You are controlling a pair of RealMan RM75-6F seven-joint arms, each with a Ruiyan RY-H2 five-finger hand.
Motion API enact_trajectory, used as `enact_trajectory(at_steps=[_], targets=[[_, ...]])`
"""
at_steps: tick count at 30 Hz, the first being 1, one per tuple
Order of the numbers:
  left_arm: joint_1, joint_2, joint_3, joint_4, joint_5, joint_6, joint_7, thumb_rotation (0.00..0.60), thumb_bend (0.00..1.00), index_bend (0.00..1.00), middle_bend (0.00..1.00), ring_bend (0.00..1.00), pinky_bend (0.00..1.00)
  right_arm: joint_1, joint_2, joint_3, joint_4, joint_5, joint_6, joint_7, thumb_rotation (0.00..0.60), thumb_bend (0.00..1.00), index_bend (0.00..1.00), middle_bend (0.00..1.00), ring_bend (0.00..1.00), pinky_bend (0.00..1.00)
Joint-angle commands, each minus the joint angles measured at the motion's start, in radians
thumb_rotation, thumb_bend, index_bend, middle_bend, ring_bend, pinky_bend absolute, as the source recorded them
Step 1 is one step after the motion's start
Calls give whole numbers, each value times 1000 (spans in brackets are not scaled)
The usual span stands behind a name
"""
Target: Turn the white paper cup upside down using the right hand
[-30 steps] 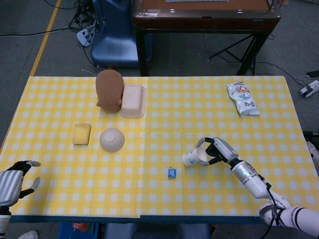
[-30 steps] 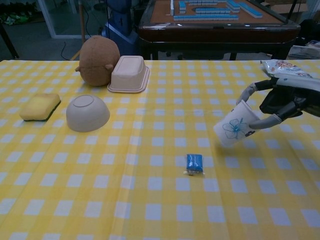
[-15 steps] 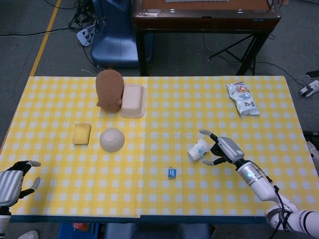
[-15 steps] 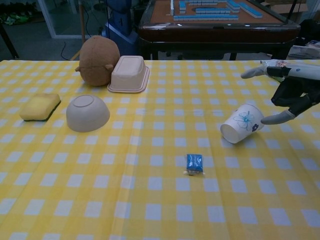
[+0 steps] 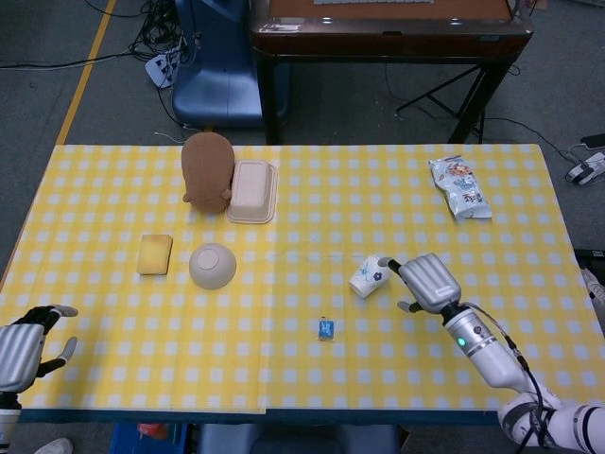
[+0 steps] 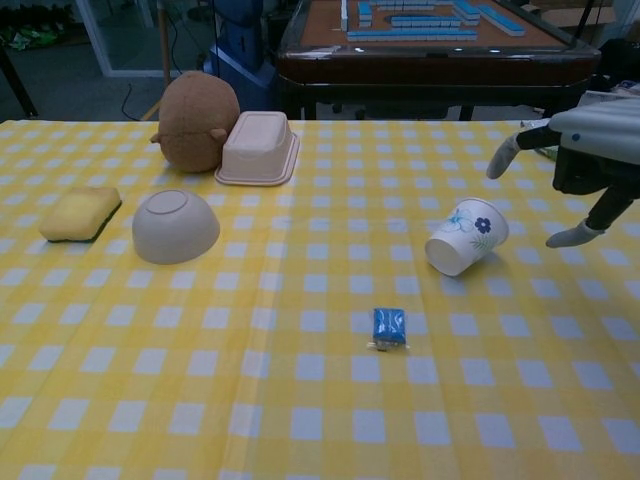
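Observation:
The white paper cup (image 5: 370, 276) (image 6: 466, 236) with a blue flower print lies on its side on the yellow checked cloth, mouth toward the far right. My right hand (image 5: 425, 282) (image 6: 580, 165) hovers just right of it with its fingers spread, apart from the cup and holding nothing. My left hand (image 5: 26, 342) hovers at the table's near left corner, fingers slightly curled and empty; the chest view does not show it.
A small blue packet (image 5: 327, 329) (image 6: 388, 327) lies in front of the cup. An upturned beige bowl (image 5: 213, 266), yellow sponge (image 5: 155, 253), brown plush toy (image 5: 207, 170) and beige lidded box (image 5: 251, 190) sit at the left. A snack bag (image 5: 459, 187) lies far right.
My right hand let go of the cup and drew back to the right, fingers opening. The cup dropped onto its side and rolled slightly away from the hand.

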Motion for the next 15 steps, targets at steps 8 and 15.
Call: enact_trajectory(at_steps=[8, 15], targets=[[0, 4, -2, 1, -4, -1, -14, 600, 381, 430, 373, 316, 525, 129, -123, 22, -37, 251, -29, -470, 600, 101, 264, 1000, 1000, 1000], [0, 6, -4, 3, -7, -4, -20, 600, 380, 430, 373, 316, 525, 180, -186, 15, 14, 306, -35, -555, 600, 149, 264, 1000, 1000, 1000]])
